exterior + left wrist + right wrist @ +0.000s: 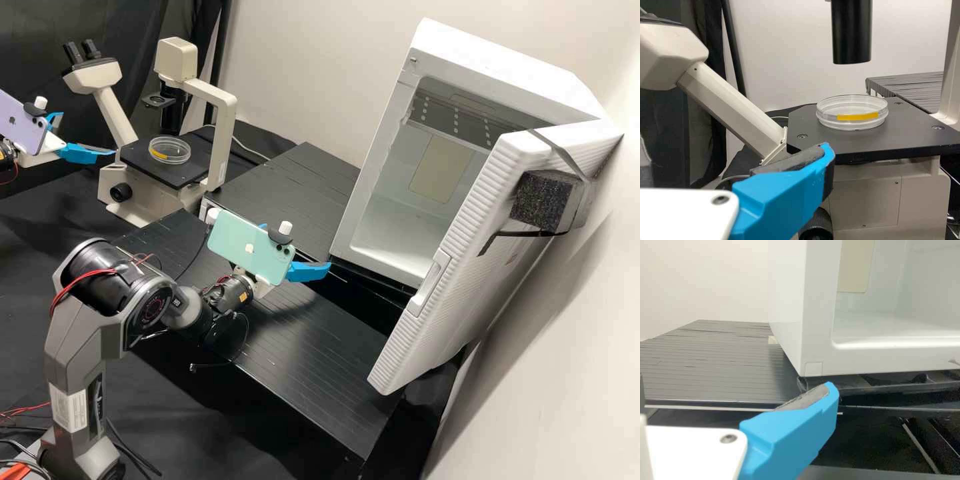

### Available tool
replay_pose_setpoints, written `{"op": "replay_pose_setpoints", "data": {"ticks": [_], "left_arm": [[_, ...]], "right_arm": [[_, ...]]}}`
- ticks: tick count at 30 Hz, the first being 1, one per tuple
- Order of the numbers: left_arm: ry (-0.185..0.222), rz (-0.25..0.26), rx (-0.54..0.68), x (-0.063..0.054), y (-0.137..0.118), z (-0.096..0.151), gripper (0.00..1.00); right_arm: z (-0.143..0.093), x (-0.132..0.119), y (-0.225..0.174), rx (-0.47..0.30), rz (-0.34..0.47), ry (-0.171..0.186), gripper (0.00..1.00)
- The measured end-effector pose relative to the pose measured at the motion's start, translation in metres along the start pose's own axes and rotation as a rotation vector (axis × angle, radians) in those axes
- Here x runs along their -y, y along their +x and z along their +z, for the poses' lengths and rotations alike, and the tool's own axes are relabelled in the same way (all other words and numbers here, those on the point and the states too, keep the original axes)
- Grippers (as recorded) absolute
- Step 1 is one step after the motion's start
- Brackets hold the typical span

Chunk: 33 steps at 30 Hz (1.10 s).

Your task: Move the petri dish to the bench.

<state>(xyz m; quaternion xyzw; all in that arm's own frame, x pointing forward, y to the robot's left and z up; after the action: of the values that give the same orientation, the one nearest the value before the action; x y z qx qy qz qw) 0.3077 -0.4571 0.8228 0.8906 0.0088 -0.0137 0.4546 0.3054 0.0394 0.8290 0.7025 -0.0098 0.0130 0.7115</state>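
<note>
The clear petri dish [169, 151], lidded and marked with a yellow strip, lies flat on the microscope's black stage [150, 168]. Left of that stage in the high view is my left gripper [87, 135], fingers open and apart from the dish. The left wrist view shows the dish [852, 112] beyond one blue finger of the left gripper [785, 195]. Above the black bench [320, 353], in front of the white cabinet, my right gripper [298, 248] is open. One finger of the right gripper [795, 432] appears before the cabinet's lower corner in its wrist view.
The microscope's black cylinder [852, 32] hangs above the stage, and its pale upright arm [223, 137] rises beside the dish. A white cabinet [363, 193] stands with its ribbed door [460, 293] ajar at the right. A raised black platform [293, 193] lies between microscope and cabinet.
</note>
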Motion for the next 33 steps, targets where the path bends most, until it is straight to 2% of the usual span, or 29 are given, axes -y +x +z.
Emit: {"op": "replay_pose_setpoints", "data": {"ticks": [6, 11, 15, 20, 25, 33], "left_arm": [[0.000, 0.000, 0.000, 0.000, 0.000, 0.000, 1.00], [0.000, 0.000, 0.000, 0.000, 0.000, 0.000, 1.00], [0.000, 0.000, 0.000, 0.000, 0.000, 0.000, 1.00], [0.000, 0.000, 0.000, 0.000, 0.000, 0.000, 1.00], [0.000, 0.000, 0.000, 0.000, 0.000, 0.000, 1.00], [0.000, 0.000, 0.000, 0.000, 0.000, 0.000, 1.00]], "right_arm": [[0.000, 0.000, -0.001, -0.003, 0.003, 0.000, 1.00], [0.003, 0.004, -0.018, -0.004, 0.002, -0.001, 1.00], [-0.004, 0.008, -0.040, -0.058, 0.009, 0.000, 1.00], [-0.032, 0.017, -0.061, -0.177, -0.017, 0.014, 1.00], [-0.070, 0.031, -0.074, -0.340, -0.069, -0.011, 1.00], [-0.124, 0.042, -0.064, -0.513, -0.104, 0.035, 1.00]]}}
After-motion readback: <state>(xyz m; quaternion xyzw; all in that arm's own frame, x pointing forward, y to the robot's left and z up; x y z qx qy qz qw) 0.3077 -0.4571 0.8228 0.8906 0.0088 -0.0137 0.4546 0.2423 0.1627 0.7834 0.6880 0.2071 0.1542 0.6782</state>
